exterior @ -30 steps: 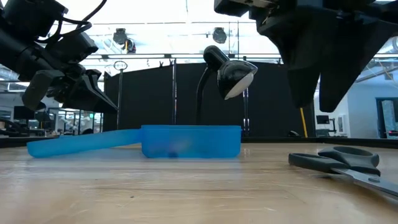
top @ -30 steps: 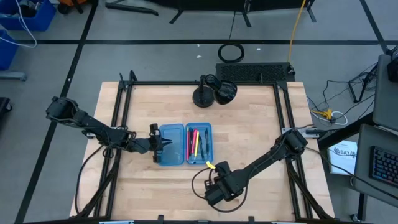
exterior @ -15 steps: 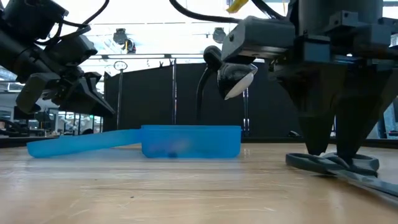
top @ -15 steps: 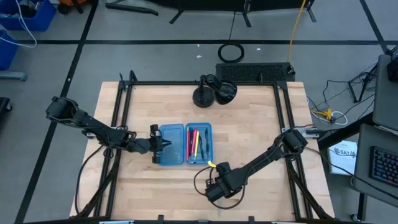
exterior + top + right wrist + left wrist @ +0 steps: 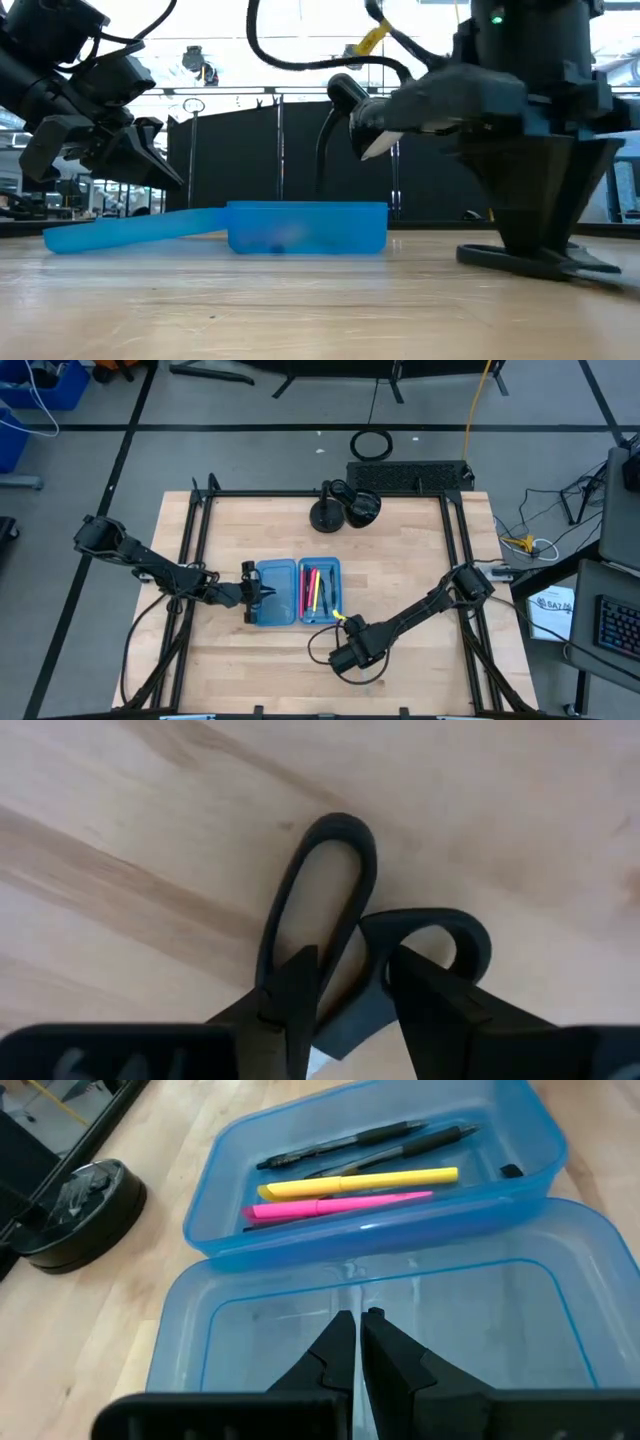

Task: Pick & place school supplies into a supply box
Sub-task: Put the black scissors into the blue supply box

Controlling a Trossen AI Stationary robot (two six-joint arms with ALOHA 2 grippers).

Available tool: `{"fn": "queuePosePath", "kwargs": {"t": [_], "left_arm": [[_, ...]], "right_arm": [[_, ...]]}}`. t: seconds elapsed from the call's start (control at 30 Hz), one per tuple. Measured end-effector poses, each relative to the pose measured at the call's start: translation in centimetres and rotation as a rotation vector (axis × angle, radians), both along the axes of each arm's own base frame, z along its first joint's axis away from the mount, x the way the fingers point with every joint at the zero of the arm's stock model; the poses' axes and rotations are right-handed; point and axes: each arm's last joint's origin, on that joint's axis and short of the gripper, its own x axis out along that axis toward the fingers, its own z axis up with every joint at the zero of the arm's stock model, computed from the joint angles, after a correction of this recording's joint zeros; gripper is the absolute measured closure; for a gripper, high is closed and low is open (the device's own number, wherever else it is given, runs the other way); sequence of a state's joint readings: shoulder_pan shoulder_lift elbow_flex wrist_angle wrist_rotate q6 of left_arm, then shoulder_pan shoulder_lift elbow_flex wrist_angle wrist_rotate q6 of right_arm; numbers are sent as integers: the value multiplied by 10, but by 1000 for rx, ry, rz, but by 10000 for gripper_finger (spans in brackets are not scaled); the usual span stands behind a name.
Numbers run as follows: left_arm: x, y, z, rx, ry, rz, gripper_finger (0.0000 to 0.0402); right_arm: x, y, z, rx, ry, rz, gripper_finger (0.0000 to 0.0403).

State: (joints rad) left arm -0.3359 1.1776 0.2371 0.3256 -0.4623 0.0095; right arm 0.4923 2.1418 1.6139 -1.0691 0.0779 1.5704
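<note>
Scissors (image 5: 360, 960) with black handles lie flat on the wooden table (image 5: 400, 570) at about five o'clock from the supply box (image 5: 298, 592), and the right gripper (image 5: 350, 985) is down on them with its fingers (image 5: 290, 995) astride the handle loops, still part open and not yet closed on them. Inside the open blue box's right half rest yellow, pink and black pens (image 5: 370, 1142). At nine o'clock of the box, the left gripper (image 5: 357, 1342) hovers over the empty half with its fingers pressed together.
</note>
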Motion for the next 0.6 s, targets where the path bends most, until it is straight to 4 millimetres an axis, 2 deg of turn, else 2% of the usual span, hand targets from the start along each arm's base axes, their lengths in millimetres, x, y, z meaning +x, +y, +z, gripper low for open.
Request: {"fn": "queuePosePath", "kwargs": {"t": [0.3,0.6], "left_arm": [[0,0,0,-18,1,-5,376],[0,-1,0,-29,1,-5,376]], "right_arm": [[-11,-13,-14,-18,134,307,284],[-5,-9,-16,26,87,542,284]]}}
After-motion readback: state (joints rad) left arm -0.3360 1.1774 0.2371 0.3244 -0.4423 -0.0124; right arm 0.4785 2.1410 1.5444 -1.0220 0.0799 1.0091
